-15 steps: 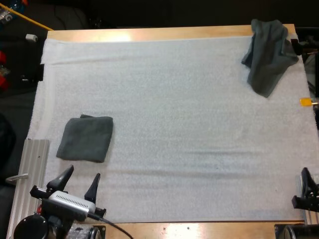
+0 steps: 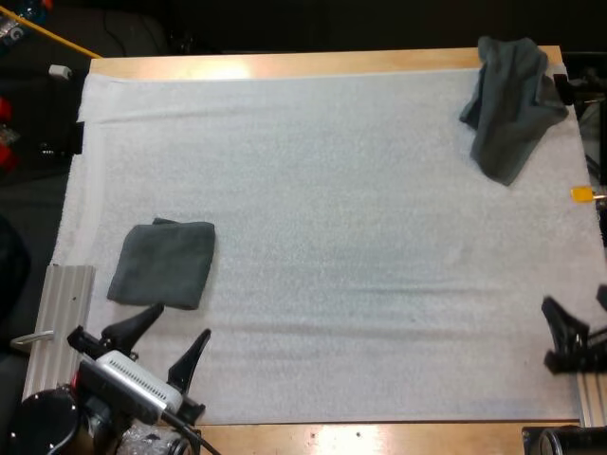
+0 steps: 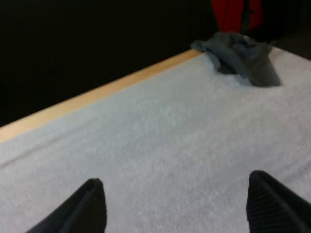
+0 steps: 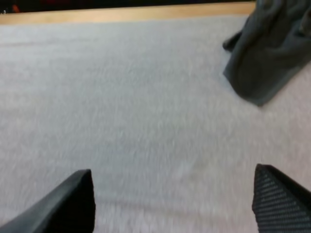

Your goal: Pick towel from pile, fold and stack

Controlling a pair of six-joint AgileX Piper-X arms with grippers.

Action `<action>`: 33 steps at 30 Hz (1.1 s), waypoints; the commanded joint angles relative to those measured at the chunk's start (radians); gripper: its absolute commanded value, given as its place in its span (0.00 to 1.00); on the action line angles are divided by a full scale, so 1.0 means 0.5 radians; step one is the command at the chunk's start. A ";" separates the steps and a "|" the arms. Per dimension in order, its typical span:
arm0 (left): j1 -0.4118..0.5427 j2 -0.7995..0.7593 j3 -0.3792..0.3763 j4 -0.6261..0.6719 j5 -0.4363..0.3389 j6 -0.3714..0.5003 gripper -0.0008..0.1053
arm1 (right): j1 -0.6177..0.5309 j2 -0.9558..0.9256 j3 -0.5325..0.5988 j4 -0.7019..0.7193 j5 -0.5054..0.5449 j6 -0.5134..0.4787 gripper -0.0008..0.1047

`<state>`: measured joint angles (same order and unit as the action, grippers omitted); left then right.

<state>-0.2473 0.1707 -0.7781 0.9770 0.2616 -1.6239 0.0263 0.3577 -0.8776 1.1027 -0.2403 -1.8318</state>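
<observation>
Both sets of jaws stand wide apart with nothing between them: my left gripper (image 2: 180, 324) hangs high at the near left of the white mat (image 2: 332, 237), just beside the folded towel (image 2: 163, 263), and my right gripper (image 2: 576, 301) hangs at the near right edge. The crumpled towel (image 2: 512, 104) lies bunched at the far right corner of the mat, its top reaching the wooden table (image 2: 285, 64) at the far edge, well apart from both grippers. I judge the step in hand to be the reach for that towel, and the right arm has the straighter run. I'd carry it forward high, come down over a raised ridge near one hanging corner, not the thick middle, and pinch only the cloth without scraping the mat. Then I'd lift it clear of the table's edge and draw it to the bare centre, where the left gripper can take a second corner for spreading.
</observation>
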 commanded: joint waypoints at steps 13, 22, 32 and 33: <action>-0.011 0.313 -0.091 -0.245 0.008 -0.017 0.57 | 0.051 0.983 -0.265 -0.637 0.047 0.188 0.63; -0.011 0.362 -0.091 -0.245 0.008 -0.017 0.57 | 0.302 1.801 -0.604 -0.822 0.497 0.409 0.63; -0.011 0.362 -0.091 -0.245 0.013 -0.017 0.57 | 0.319 2.548 -0.955 -0.822 0.764 0.520 0.63; -0.011 0.362 -0.091 -0.245 0.013 -0.017 0.57 | 0.319 2.578 -0.971 -0.822 0.780 0.520 0.62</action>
<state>-0.2473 0.3513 -0.8154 0.8658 0.2657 -1.6239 0.1848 1.6697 -1.3594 0.6933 0.1464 -1.5762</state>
